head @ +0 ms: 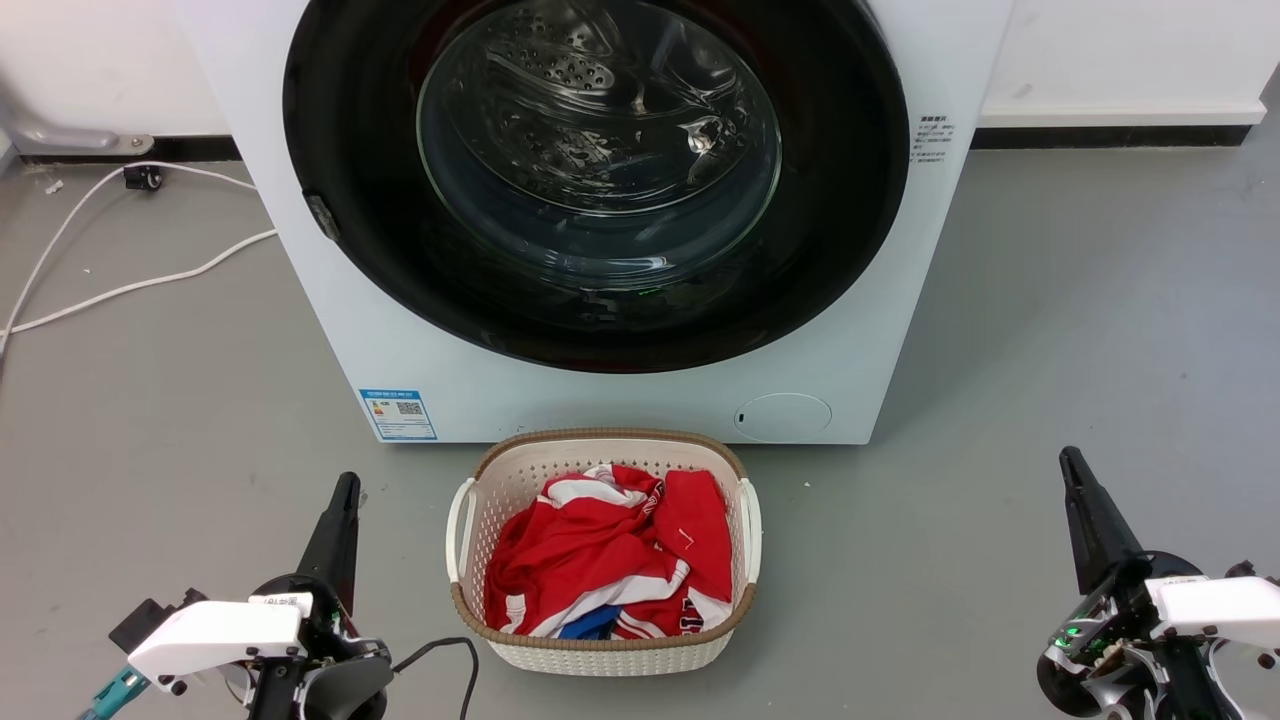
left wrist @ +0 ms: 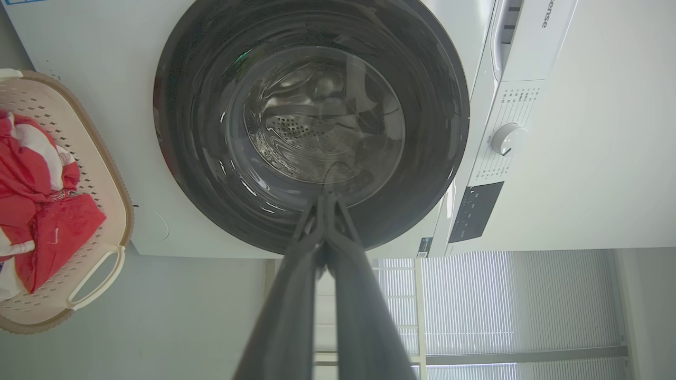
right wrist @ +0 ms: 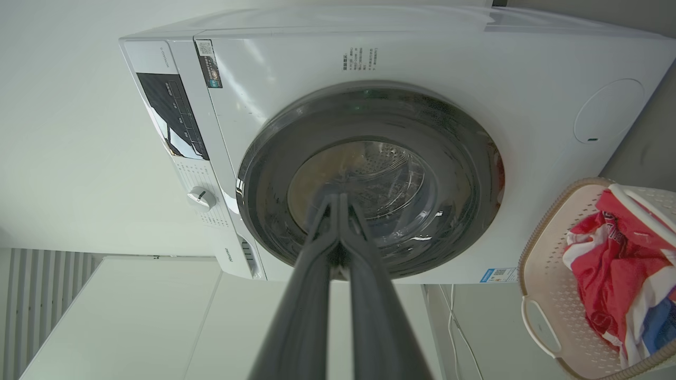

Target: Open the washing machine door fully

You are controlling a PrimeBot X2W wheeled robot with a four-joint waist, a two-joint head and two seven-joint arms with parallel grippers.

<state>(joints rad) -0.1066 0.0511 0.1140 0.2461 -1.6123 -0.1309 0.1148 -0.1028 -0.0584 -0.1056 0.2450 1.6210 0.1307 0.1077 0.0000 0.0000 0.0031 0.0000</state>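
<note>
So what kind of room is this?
Probably a laundry room or utility corner: a white front-loading washing machine with its round door shut, and a basket of red clothes on the grey floor in front of it.

Dark tapered fingers, white wrist shells

I see smooth grey floor. Big white front-loading washing machine stands on it. Cream perforated plastic laundry basket with brown woven rim sits on floor just in front of machine. Thin white cable snakes across floor left of machine.
</note>
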